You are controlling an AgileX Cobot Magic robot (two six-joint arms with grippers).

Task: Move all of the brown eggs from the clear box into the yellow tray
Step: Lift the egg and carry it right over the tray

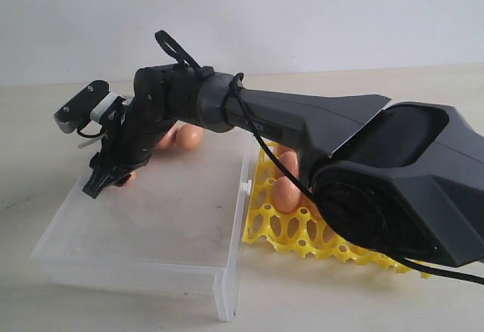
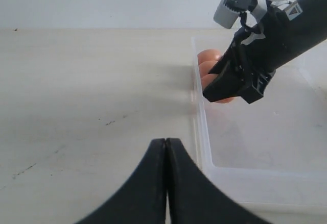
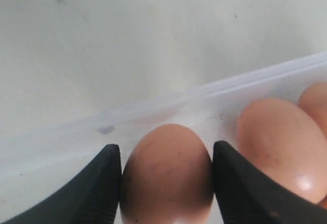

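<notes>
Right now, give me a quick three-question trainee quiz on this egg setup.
1. True or false: the left gripper is shut with nothing in it.
2. The right gripper is closed on: A) a brown egg in the clear box; B) the box's latch; C) nothing.
3. Fill in: the eggs outside the box sit in the ___.
Key: 1 true; 2 A; 3 yellow tray.
</notes>
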